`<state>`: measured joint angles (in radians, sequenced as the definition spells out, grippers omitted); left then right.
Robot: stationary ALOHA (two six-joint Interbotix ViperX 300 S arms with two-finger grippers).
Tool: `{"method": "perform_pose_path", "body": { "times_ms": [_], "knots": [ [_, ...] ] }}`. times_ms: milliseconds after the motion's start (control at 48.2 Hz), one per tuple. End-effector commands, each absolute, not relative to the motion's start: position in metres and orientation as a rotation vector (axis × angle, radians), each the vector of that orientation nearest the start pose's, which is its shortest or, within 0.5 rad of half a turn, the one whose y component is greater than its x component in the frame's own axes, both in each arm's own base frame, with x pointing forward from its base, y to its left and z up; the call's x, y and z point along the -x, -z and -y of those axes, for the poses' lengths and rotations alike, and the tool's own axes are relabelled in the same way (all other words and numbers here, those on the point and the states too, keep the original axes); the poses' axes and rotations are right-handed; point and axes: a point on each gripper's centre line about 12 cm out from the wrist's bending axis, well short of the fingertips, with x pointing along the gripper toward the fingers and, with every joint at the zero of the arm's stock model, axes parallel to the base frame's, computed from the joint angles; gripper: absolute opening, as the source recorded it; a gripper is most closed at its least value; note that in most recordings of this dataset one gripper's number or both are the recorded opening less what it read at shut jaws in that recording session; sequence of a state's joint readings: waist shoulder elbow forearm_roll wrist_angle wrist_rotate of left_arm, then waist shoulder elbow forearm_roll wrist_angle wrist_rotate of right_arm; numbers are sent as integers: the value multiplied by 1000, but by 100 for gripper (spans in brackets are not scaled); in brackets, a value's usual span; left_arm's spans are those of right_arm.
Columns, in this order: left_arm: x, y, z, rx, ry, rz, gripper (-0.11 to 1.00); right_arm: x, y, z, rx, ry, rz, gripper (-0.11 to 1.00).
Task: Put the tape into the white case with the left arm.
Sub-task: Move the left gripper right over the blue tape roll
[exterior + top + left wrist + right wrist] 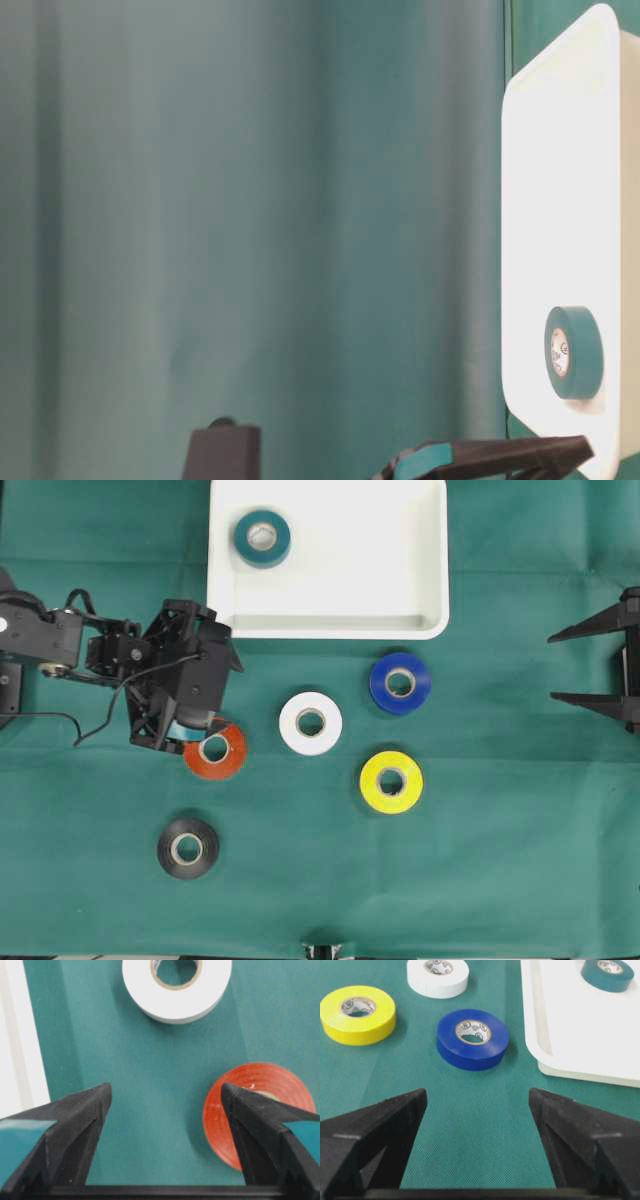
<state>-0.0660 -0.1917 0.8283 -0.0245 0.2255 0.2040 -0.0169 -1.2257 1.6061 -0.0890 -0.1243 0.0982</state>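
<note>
While the left gripper (165,1105) is held with its fingers spread wide and nothing clasped between them, it is positioned over the green cloth (500,880) at the edge of the red tape roll (215,750); in the left wrist view one teal-stripped finger (265,1130) overlaps that roll, though contact cannot be told.

Items on the cloth, nearest the front edge first in the overhead view:
- Black tape roll (188,847), laid flat, apart from the others.
- Yellow tape roll (391,781), laid flat, right of centre.
- Red tape roll, laid flat, partly covered by the left arm (150,670).
- White tape roll (310,723), laid flat, between the red and blue rolls.
- Blue tape roll (400,683), laid flat, just in front of the tray's near rim.

Farther back, the white case (340,630) is set at the far middle of the cloth. One teal tape roll (262,538) is lying flat inside it, near its far left corner.

At the right edge, the right gripper (590,665) is parked well apart from every roll, its plain black fingers likewise parted and empty, pointed toward the blue roll.
</note>
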Motion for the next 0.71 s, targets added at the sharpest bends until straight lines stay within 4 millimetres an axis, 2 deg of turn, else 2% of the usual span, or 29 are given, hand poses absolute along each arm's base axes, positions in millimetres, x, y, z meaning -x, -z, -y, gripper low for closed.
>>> {"method": "perform_pose_path", "body": {
  "times_ms": [0,249,685],
  "knots": [
    [-320,-181,24,-194,142,-775,88,-133,-148,1,-13,6,-241,86],
    [-314,-193,25,-197,137,-665,88,-133,-148,1,-14,7,-243,86],
    [-310,-190,25,-195,136,-665,88,-133,-148,1,-14,7,-240,86]
  ]
}}
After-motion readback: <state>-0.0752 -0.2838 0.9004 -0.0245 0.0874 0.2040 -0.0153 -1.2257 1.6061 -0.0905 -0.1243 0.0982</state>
